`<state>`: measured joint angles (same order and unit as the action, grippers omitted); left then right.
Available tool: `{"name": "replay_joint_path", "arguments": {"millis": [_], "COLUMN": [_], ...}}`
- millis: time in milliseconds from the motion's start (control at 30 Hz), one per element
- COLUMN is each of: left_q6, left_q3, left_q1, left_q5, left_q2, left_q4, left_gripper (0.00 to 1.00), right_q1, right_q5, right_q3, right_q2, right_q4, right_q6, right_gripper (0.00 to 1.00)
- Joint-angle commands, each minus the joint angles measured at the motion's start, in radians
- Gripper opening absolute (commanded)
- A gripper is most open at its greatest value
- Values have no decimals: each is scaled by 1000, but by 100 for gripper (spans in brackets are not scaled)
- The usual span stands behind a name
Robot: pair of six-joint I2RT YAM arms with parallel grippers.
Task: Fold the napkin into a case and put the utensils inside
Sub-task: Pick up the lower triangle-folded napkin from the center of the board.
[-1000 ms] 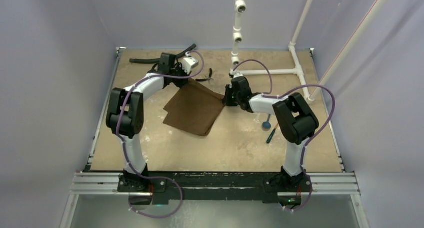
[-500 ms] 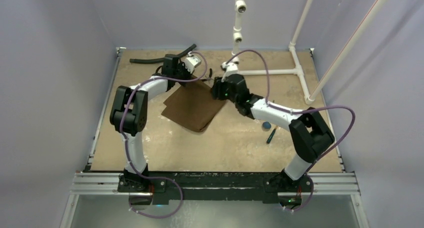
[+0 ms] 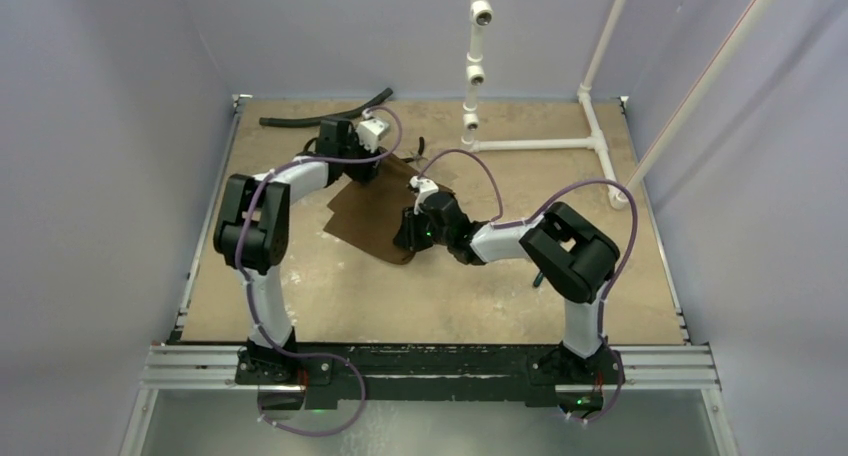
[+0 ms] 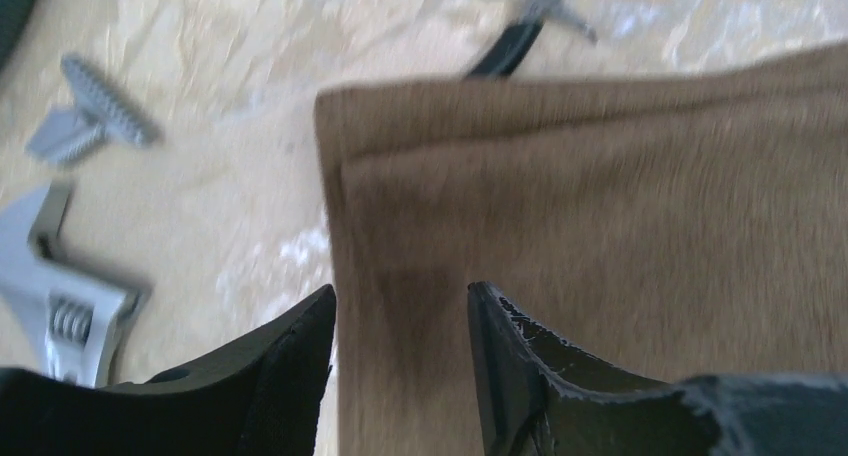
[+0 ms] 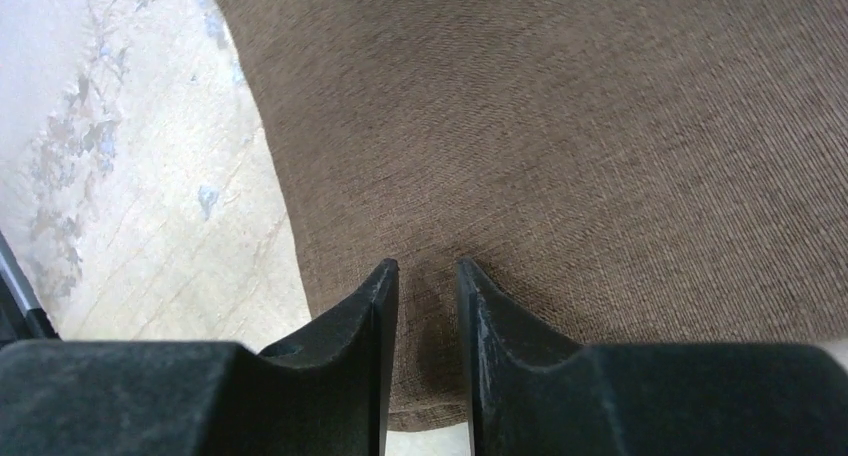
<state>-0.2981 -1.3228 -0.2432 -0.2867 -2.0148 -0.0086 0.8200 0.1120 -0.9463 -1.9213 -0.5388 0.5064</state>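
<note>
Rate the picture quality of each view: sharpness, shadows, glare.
Left wrist view: smeared, with the napkin weave and the grey wrench both soft. Right wrist view: crisp, cloth threads clear, a dark shadow on the cloth between the tips of the right gripper. Top view: evenly lit, no glare, small items too tiny to read.

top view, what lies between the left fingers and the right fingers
The napkin; in the top view its brown cloth fills the stretch between the left fingers and right fingers.
</note>
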Motion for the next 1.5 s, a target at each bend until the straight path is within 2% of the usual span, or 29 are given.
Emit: {"name": "replay_joint_path", "arguments": {"millis": [0,200,433,467,600,733,900,1000,1100,1267,1467], "left_q6": [-15,-125,-357,-397,-480,-490,-489,-490,-474,-421,-415], "left_q3": [48,119,189,210,276,282,291,283,283,311,319], "left_q1": [90,127,105,105,105,117,139,161,178,190,191], "left_q5": [-35,-57,-258,-288,-302,-298,-338,-364,-348,-342,-325], "left_q2": [132,152,188,209,281,284,302,302,305,322,295], "left_q4": [-113,-207,-470,-501,-546,-572,-554,-551,-523,-445,-441], "left_gripper": [51,46,34,33,31,22,14,10,8,7,9], "right_q1": [-28,-37,-39,-39,-59,-132,-150,-150,-150,-146,-128], "right_q5": [58,138,202,198,122,82,-12,-22,-3,26,19], "right_q3": [62,177,215,200,41,-200,-491,-598,-595,-604,-573], "right_q2": [46,145,285,302,329,213,-46,-147,-176,-220,-224], "right_q4": [16,81,252,292,396,398,402,405,328,311,290], "right_q6": [43,32,-5,-17,-86,-160,-276,-349,-387,-425,-440], "right_gripper": [28,21,21,23,44,51,52,52,50,48,53]}}
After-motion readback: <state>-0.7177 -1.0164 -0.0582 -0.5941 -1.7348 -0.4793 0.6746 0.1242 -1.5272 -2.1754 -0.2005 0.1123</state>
